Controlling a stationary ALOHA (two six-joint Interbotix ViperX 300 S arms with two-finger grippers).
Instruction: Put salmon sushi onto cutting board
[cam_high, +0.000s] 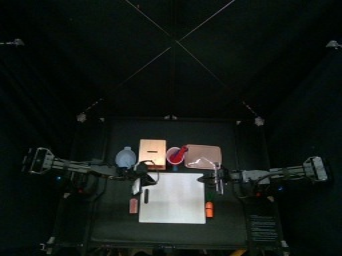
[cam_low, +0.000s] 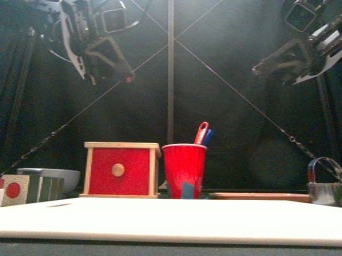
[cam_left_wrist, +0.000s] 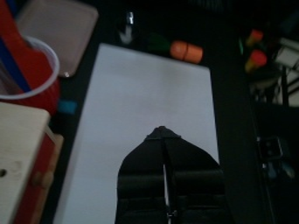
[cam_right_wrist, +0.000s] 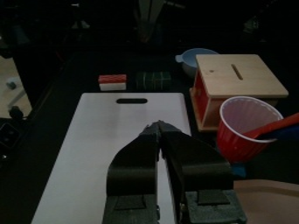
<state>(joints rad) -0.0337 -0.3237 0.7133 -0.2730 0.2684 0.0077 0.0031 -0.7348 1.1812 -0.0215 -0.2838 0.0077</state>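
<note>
The white cutting board (cam_high: 178, 197) lies flat at the table's front middle and also shows in the left wrist view (cam_left_wrist: 146, 105) and the right wrist view (cam_right_wrist: 105, 149). The salmon sushi (cam_high: 210, 210), a small orange piece, lies on the table just off the board's right edge, and shows in the left wrist view (cam_left_wrist: 187, 51). My left gripper (cam_left_wrist: 163, 133) is shut and empty, held high over the board's left part. My right gripper (cam_right_wrist: 158, 129) is shut and empty, held high over the board's right part. Both hang high in the front view.
A redder oblong piece (cam_high: 134, 205) lies off the board's left edge. Behind the board stand a wooden box with a red front (cam_low: 120, 170), a red cup with utensils (cam_low: 185, 170), a pale bowl (cam_high: 126, 157) and a clear container (cam_high: 203, 155).
</note>
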